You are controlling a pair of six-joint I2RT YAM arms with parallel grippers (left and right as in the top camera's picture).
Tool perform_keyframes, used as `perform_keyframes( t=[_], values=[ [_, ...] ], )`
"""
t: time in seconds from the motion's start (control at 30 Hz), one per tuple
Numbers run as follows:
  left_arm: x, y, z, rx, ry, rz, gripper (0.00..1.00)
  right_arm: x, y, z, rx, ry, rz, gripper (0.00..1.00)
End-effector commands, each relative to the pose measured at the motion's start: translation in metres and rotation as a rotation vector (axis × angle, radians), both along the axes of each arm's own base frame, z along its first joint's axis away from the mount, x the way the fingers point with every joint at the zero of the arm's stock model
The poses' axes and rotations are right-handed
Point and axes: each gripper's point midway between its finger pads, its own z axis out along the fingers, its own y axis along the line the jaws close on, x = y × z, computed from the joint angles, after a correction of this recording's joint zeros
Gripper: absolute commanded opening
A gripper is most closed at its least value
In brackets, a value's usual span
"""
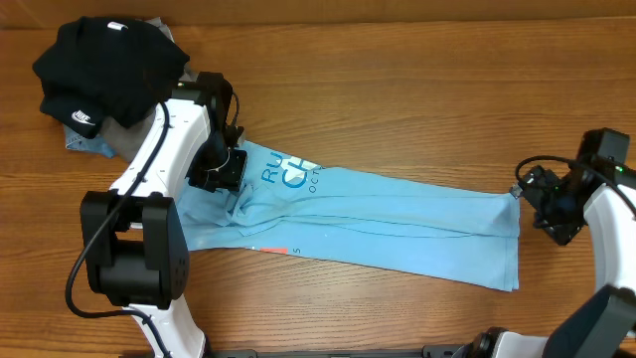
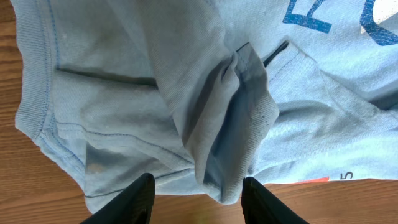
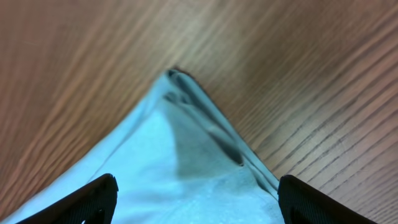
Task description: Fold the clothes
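Note:
The light sky-blue t-shirt point(image 1: 397, 219) lies in a long, narrow band across the wooden table, with blue print near its left end. My left gripper point(image 1: 224, 174) hovers over that left end. In the left wrist view its fingers point(image 2: 198, 186) are open, and a bunched fold of the shirt point(image 2: 124, 93) hangs between their tips. My right gripper point(image 1: 532, 199) is at the shirt's right end. In the right wrist view its fingers point(image 3: 196, 186) are wide open on either side of a pointed corner of the shirt point(image 3: 180, 168), and they hold nothing.
A black garment with a white logo point(image 1: 104, 65) is heaped at the back left corner. It rests on a grey garment point(image 1: 159, 27), right behind my left arm. Bare wood point(image 1: 417, 89) shows behind and in front of the shirt.

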Motion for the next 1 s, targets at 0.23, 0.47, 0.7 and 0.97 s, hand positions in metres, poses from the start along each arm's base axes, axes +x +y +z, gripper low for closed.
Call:
perform_keyframes(
  t=[0.23, 0.47, 0.7, 0.97],
  values=[
    [0.012, -0.021, 0.023, -0.140, -0.061, -0.063, 0.34, -0.020, 0.023, -0.053, 0.299, 0.078, 0.077, 0.77],
    [0.031, -0.022, 0.091, -0.148, -0.293, -0.078, 0.42, -0.050, 0.048, -0.080, 0.391, 0.150, 0.088, 0.64],
    [0.029, -0.020, 0.133, -0.147, -0.437, -0.086, 0.47, -0.057, 0.054, -0.092, 0.392, 0.140, 0.112, 0.04],
    [0.027, -0.018, 0.134, -0.140, -0.436, -0.085, 0.45, -0.039, 0.021, -0.054, 0.242, 0.093, 0.058, 0.04]
  ],
)
